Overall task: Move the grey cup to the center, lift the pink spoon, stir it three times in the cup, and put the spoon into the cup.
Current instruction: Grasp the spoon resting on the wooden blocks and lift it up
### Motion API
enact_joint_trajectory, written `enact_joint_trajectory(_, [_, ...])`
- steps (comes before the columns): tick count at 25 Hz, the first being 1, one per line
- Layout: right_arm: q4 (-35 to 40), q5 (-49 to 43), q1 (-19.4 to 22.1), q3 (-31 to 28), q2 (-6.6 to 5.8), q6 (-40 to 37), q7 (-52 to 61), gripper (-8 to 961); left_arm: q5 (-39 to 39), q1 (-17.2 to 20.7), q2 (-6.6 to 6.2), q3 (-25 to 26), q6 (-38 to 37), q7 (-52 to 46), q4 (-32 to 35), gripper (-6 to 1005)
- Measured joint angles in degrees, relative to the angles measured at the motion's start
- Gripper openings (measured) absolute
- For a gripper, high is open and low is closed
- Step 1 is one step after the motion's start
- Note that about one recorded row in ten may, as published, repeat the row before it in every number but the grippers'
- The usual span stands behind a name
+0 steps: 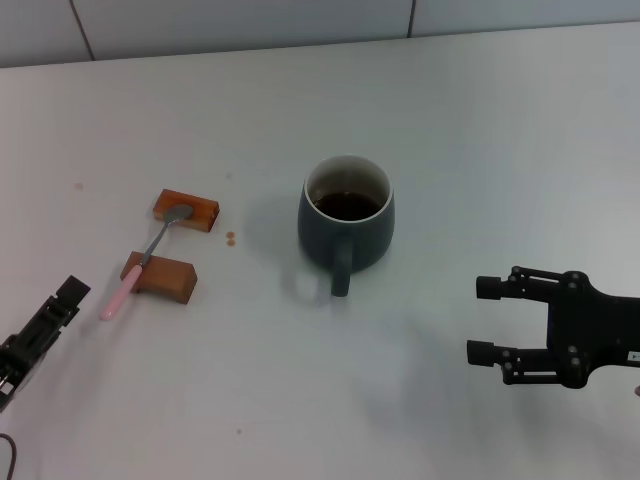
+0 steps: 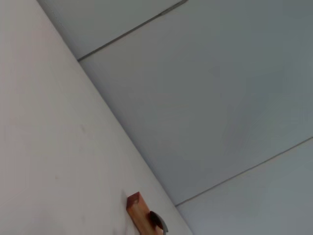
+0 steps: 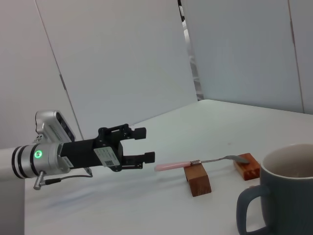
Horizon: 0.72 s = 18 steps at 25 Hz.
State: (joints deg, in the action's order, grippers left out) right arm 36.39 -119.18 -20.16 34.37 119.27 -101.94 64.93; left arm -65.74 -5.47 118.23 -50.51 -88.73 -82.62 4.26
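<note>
The grey cup [image 1: 345, 218] stands upright near the middle of the table with dark liquid inside and its handle turned toward me. It also shows in the right wrist view [image 3: 286, 191]. The pink spoon [image 1: 148, 257] lies across two brown blocks to the cup's left, its pink handle end nearest me. It also shows in the right wrist view [image 3: 195, 163]. My left gripper [image 1: 70, 292] is open and empty, low at the near left, just short of the spoon's handle; it also shows in the right wrist view [image 3: 143, 144]. My right gripper [image 1: 482, 320] is open and empty, to the cup's near right.
Two brown blocks [image 1: 186, 209] [image 1: 160, 276] hold the spoon up off the table. The left wrist view shows one block [image 2: 138, 211] against the white table. White wall panels [image 1: 240, 20] run along the table's far edge. A small brown spot [image 1: 230, 238] lies near the far block.
</note>
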Motion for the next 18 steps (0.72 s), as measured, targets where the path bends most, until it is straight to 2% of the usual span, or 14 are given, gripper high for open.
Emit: enact_joint_trajectory(18, [0.17,0.01,0.23,0.06,0.00,-0.03,0.01,811,-0.19,-0.77,0.14,-0.12,2.15,-0.85,-2.00,784])
